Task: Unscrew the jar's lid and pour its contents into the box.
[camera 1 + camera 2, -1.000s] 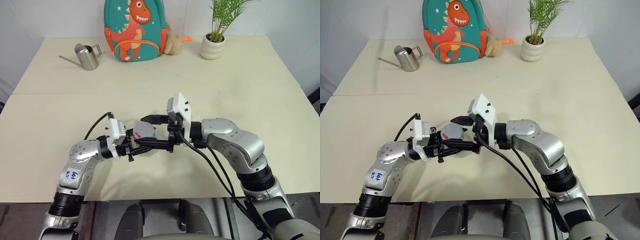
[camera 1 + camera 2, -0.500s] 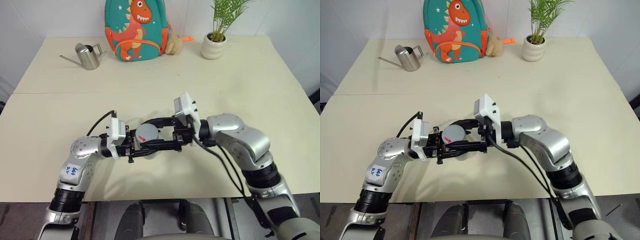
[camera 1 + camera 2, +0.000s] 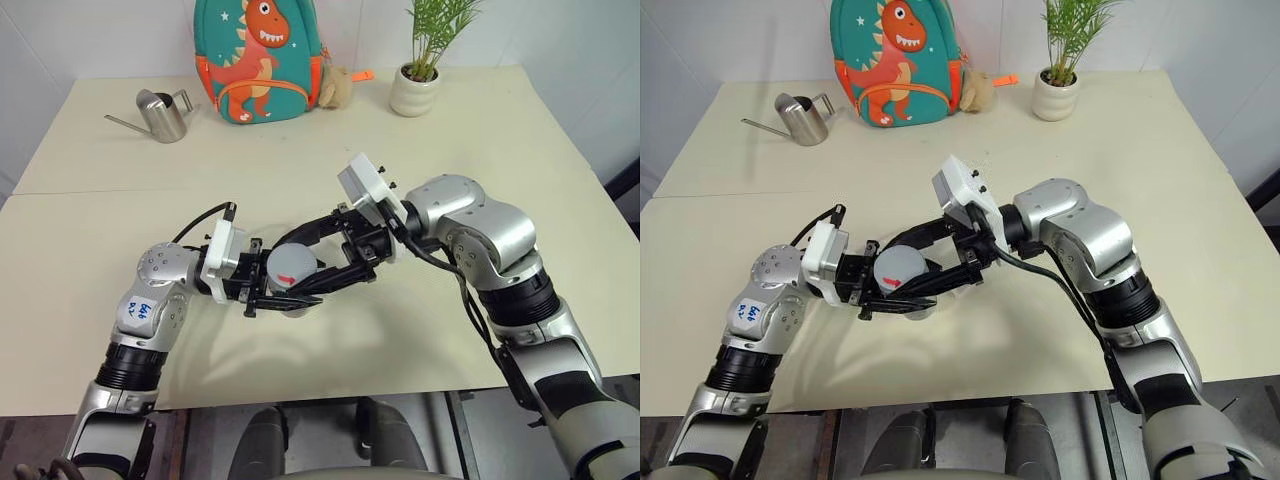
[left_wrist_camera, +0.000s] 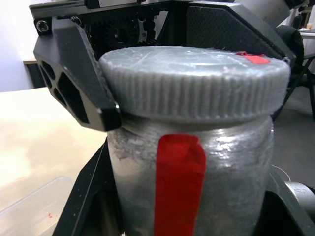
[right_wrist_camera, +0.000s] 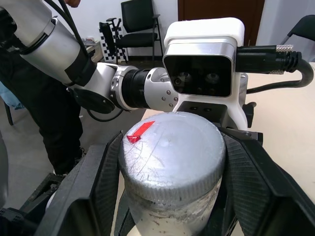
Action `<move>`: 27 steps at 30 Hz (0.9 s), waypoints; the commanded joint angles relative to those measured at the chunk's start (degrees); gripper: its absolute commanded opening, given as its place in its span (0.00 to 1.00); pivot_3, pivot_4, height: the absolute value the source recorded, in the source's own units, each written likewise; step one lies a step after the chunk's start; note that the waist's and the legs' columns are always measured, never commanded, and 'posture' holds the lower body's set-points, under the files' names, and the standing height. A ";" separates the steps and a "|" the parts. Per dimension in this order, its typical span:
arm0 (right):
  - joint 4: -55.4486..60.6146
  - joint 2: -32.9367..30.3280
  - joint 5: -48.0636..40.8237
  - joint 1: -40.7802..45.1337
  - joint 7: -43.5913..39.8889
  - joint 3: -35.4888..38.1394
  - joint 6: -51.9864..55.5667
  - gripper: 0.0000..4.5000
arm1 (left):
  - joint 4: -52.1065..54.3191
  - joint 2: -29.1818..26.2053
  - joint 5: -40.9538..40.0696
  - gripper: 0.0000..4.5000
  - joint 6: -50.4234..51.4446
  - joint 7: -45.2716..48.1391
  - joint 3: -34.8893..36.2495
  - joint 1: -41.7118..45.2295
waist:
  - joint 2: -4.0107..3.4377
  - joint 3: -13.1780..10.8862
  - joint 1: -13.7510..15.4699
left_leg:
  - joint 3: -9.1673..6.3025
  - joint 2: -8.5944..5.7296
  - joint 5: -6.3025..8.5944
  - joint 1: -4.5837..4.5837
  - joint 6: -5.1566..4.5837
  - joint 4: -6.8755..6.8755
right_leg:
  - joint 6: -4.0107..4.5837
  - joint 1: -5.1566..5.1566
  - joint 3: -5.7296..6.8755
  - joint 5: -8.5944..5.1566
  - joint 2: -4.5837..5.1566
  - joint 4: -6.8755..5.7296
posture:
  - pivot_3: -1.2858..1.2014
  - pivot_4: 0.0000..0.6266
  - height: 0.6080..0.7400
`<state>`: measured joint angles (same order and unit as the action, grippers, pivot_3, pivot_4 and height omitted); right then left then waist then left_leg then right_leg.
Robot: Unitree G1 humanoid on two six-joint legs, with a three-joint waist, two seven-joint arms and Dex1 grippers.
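My left gripper [image 3: 892, 300] is shut on the body of the jar [image 4: 231, 182], holding it upright and clear of the table [image 3: 480, 330]. The jar's wall is cloudy with a red mark on its side, so the contents are hidden. The grey ribbed lid [image 5: 172, 147] sits on the jar with a small red tag on top. My right gripper [image 3: 296, 262] reaches in from the opposite side, one black finger pressed against each side of the lid. A corner of the clear box [image 4: 34, 206] lies on the table below the jar.
Along the far edge of the table stand a steel watering can [image 3: 160, 115], a dinosaur backpack [image 3: 258, 60], a plush toy [image 3: 335, 88] and a potted plant [image 3: 415, 90]. A person in dark clothes [image 5: 44, 113] stands beside the table.
Both grippers have raised the jar a little higher above the table. The right wrist has swung round the lid and now comes at it from farther across the table.
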<state>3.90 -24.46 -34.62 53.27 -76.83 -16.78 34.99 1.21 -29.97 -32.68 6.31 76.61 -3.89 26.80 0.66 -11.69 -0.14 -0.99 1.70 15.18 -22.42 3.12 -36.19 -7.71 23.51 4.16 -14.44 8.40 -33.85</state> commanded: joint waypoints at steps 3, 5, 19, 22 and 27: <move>1.43 0.92 -0.94 1.20 1.47 5.17 -2.85 1.00 | -5.01 -1.32 2.91 0.45 -2.84 -0.06 2.46 1.09 | 0.00 0.00 0.04 | 0.02 0.00 0.00 0.01 0.00 -0.01 | 0.00 0.00 -0.02 0.00 0.00 -0.02 | 0.52 0.24 1.00; 1.04 1.32 0.44 0.83 3.18 5.83 -4.32 1.00 | -6.81 -1.31 3.33 0.45 -3.54 -0.47 3.46 1.91 | 0.00 0.00 0.04 | 0.02 0.00 0.00 0.01 0.00 -0.02 | -0.02 0.00 -0.03 0.02 0.00 -0.02 | 0.52 0.24 1.00; 5.12 5.61 5.83 -2.70 18.78 2.60 -0.26 1.00 | -8.42 2.51 4.41 0.45 -3.79 -4.59 4.06 3.48 | 0.01 0.00 0.00 | 0.11 0.00 -0.12 0.00 0.27 -0.02 | -0.03 0.06 -0.09 0.02 0.00 -0.04 | 0.52 0.24 1.00; 6.72 6.31 5.45 -3.29 19.63 1.56 1.53 1.00 | -8.65 3.31 4.74 0.45 -3.84 -5.37 3.92 3.87 | 0.00 0.00 0.01 | 0.11 0.00 -0.10 0.00 0.23 -0.02 | -0.04 0.06 -0.11 0.02 0.00 -0.04 | 0.52 0.24 1.00; 6.41 8.03 6.14 -2.97 21.70 1.31 2.44 1.00 | -8.47 4.38 5.07 0.45 -3.76 -6.10 3.75 3.90 | 0.02 0.01 0.01 | 0.10 0.00 -0.09 0.01 0.21 -0.02 | -0.04 0.05 -0.11 0.03 0.00 -0.05 | 0.52 0.24 1.00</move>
<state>8.93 -17.06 -28.32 49.96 -55.90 -15.79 37.65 -7.75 -25.69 -27.58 2.90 70.77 -0.46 30.00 0.68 -11.68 -0.13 -0.89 1.70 15.09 -22.42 3.33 -36.22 -7.75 23.57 4.05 -14.42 8.40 -33.90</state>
